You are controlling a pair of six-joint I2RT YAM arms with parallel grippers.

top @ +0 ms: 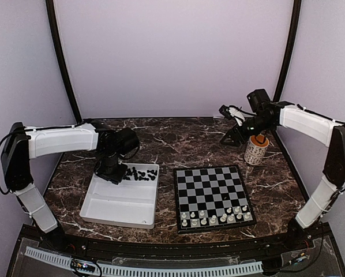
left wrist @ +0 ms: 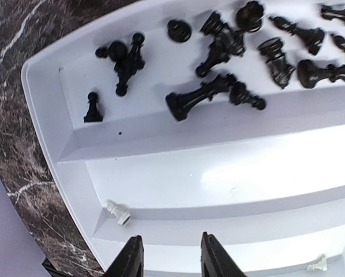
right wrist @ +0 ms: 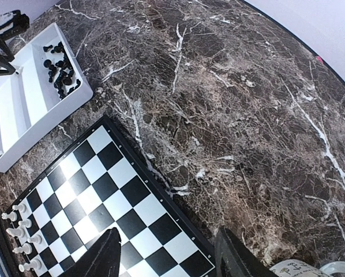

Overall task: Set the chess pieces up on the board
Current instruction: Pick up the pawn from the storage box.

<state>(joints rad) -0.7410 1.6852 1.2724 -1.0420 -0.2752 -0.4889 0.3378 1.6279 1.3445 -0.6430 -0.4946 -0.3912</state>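
Note:
Several black chess pieces [left wrist: 218, 92] lie tumbled in the far compartment of a white tray [top: 120, 208]; one small black pawn [left wrist: 92, 108] lies on its side at the left end. A white piece [left wrist: 117, 212] lies on its side in a nearer compartment, just left of and beyond my left gripper [left wrist: 169, 259], which hangs open and empty over the tray [left wrist: 161, 173]. Another white piece [left wrist: 317, 264] lies at the lower right. The board [top: 213, 196] holds white pieces [top: 216, 216] along its two near rows. My right gripper [right wrist: 169, 259] is open and empty, raised above the board's far right corner [right wrist: 178, 231].
A patterned mug [top: 256, 149] stands just past the board's far right corner, under the right arm [top: 299, 124]. The tray sits to the left of the board on the dark marble table [right wrist: 230, 98]. The left arm [top: 63, 141] reaches in over the tray's far left corner.

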